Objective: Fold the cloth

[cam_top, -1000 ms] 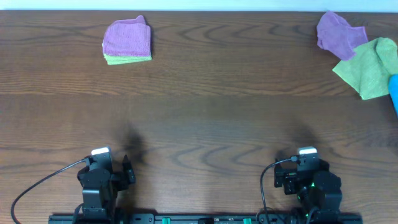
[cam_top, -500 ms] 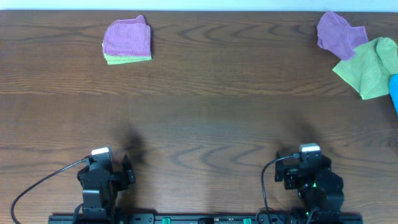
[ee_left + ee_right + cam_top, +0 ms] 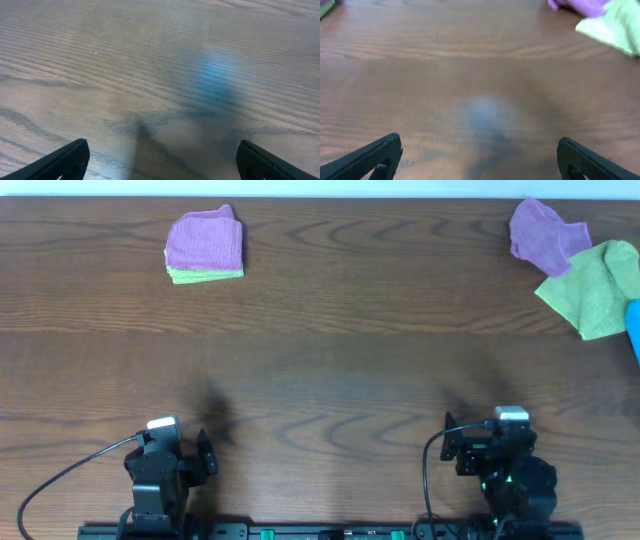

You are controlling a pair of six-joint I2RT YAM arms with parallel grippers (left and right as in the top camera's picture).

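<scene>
Far off at the right corner of the table (image 3: 330,350) lies the cloth (image 3: 540,232), lilac, thin, rumpled into a soft lump, touching a crumpled green cloth (image 3: 595,288); at the far left sits a neat square stack (image 3: 205,248), lilac folded over green; the tabletop is dark brown wood, wavy-grained and faintly glossy; my left gripper (image 3: 162,159) and right gripper (image 3: 480,157) hang by the near edge, well apart from the cloth, jaws spread wide, holding nothing.
</scene>
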